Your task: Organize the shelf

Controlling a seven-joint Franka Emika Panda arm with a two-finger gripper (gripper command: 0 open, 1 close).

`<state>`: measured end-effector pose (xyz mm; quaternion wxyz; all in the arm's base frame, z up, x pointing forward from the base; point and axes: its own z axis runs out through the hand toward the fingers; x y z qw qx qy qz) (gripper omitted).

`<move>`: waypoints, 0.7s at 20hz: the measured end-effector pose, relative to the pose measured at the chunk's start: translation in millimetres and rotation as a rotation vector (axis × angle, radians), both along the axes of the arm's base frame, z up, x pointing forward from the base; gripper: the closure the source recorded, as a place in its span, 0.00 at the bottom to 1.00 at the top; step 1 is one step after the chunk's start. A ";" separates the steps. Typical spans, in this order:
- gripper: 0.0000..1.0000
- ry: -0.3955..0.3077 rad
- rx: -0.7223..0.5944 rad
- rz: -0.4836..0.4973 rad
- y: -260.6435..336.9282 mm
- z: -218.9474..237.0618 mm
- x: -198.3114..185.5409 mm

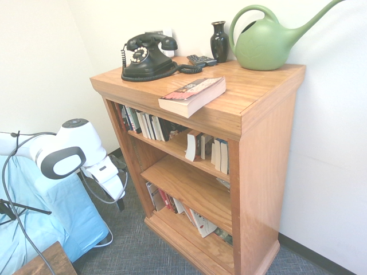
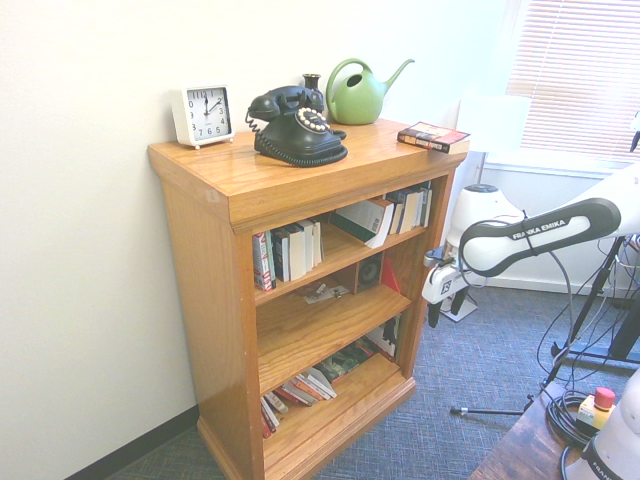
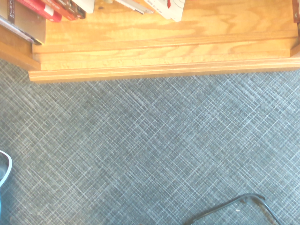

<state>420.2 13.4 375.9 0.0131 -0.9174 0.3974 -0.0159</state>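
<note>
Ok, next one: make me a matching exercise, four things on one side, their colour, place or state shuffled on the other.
Things:
1. Watering can
2. Clock
3. Thick paperback
4. Tool

Descriptions:
A. lying flat on the bookcase top
B. open, in front of the bookcase
C. green, long spout
D. square, white frame

Pairs: 1-C, 2-D, 3-A, 4-B

Bright, pale light fills both exterior views, and the second has daylight glowing through the window blinds [image 2: 575, 85]. Walls [image 1: 321, 132] wash out towards white! Shadow gathers inside the shelf [image 1: 186, 177]. Down in the wrist view, the carpet [image 3: 154, 140] reads clearly, the wood looking pale and strongly lit.
</note>
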 end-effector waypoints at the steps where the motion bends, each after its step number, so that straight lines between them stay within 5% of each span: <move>1: 0.00 0.000 -0.001 0.000 0.0 -0.5 0.4; 6: 0.00 -0.101 -0.189 -0.020 -30.1 -8.0 16.3; 14: 0.00 -0.207 -0.619 0.005 -183.2 15.8 13.2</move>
